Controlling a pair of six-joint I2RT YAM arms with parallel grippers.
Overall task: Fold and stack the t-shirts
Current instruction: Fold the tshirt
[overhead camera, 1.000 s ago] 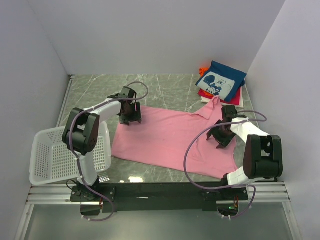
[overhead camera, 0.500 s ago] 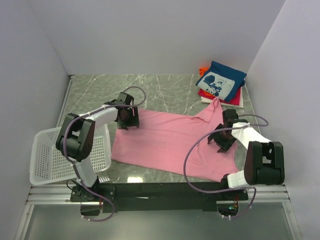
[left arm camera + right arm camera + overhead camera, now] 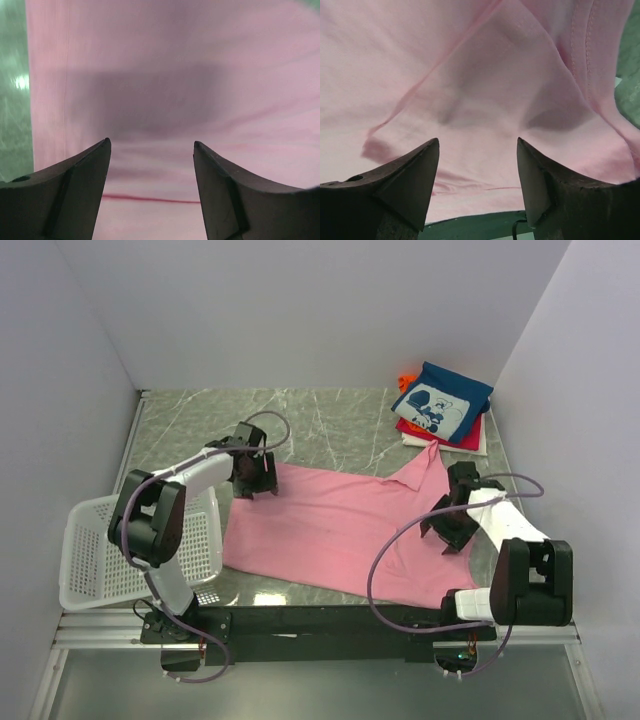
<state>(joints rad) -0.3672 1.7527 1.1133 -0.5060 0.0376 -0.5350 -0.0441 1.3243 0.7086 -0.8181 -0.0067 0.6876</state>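
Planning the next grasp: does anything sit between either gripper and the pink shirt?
Nothing visible does. The left gripper and right gripper are open directly over the shirt; both wrist views show only pink cloth ahead.

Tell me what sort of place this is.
Probably a lab test cell for robot laundry folding: plain white walls box in a marble-look tabletop, a pink t-shirt lies spread out, and folded t-shirts are stacked in the far right corner.

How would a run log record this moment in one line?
pink t-shirt: spread out, unfolded | left gripper: open over its far-left corner | right gripper: open over its right side | folded stack: far-right corner
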